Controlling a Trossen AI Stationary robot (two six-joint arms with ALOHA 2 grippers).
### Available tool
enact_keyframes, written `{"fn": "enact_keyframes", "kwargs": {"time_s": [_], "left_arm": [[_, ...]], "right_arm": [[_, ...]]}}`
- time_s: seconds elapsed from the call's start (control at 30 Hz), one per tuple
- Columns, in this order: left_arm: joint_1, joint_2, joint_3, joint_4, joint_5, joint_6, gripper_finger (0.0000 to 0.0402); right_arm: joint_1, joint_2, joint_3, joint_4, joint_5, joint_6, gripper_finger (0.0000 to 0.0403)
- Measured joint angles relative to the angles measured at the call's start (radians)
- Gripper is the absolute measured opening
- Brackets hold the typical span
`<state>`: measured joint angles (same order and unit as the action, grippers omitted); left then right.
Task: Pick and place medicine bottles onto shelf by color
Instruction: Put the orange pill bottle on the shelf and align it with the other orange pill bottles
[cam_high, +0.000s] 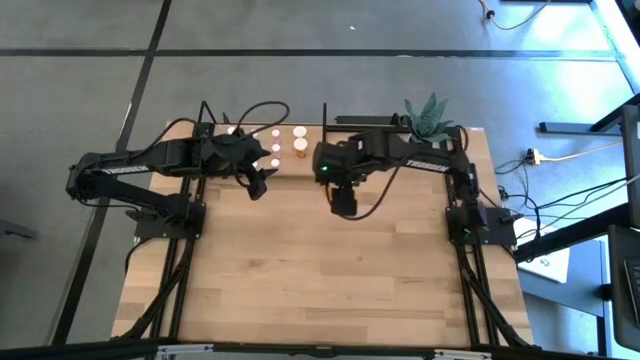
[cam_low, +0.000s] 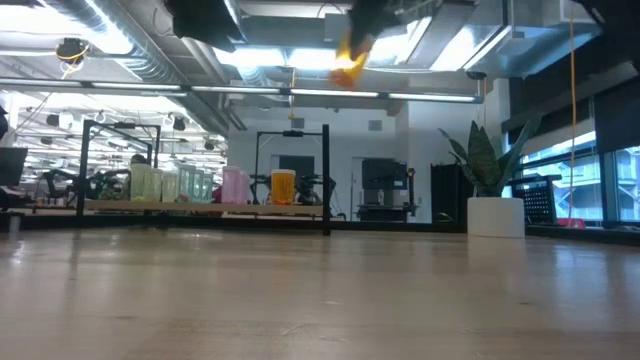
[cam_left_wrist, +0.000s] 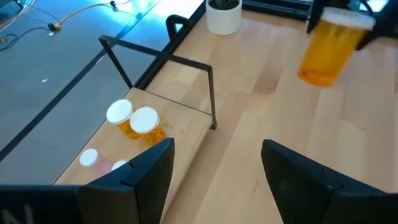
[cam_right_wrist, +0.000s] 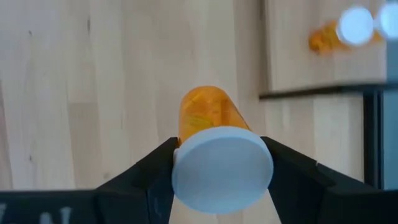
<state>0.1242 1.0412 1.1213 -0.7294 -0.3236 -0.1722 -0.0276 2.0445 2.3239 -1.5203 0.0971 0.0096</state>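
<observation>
Orange bottle (cam_right_wrist: 214, 134) in right gripper (cam_right_wrist: 222, 163) jaws, hidden from overhead

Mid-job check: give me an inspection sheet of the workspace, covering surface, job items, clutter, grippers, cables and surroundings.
Surface: wooden table, near half bare.
Job's things: shelf at the far edge holds orange bottles and pink bottles; low view also shows pale green ones. One orange bottle is in the air.
Clutter: plant in a white pot at the far right corner.
Grippers: right gripper shut on the orange bottle at its cap, above the table near the shelf; left gripper open, empty, by the shelf.
Cables: black cables loop over the arms; more on the floor at right.
Surroundings: grey floor, office room behind; no person clearly seen.
</observation>
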Motion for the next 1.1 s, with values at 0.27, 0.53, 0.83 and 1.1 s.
{"fn": "enact_keyframes", "kwargs": {"time_s": [0.27, 0.53, 0.83, 1.1], "left_arm": [[0.0, 0.0, 0.0, -0.069, 0.003, 0.0, 0.0235], [0.0, 0.0, 0.0, -0.087, 0.004, 0.0, 0.0235], [0.0, 0.0, 0.0, -0.089, 0.004, -0.002, 0.0235], [0.0, 0.0, 0.0, -0.093, 0.004, -0.004, 0.0235]], "right_arm": [[0.014, 0.107, 0.018, 0.071, -0.023, -0.047, 0.0211], [0.013, 0.229, 0.017, 0.114, -0.068, -0.129, 0.0211], [0.012, 0.347, 0.017, 0.138, -0.068, -0.201, 0.0212], [0.004, 0.396, 0.017, 0.174, -0.073, -0.228, 0.0212]]}}
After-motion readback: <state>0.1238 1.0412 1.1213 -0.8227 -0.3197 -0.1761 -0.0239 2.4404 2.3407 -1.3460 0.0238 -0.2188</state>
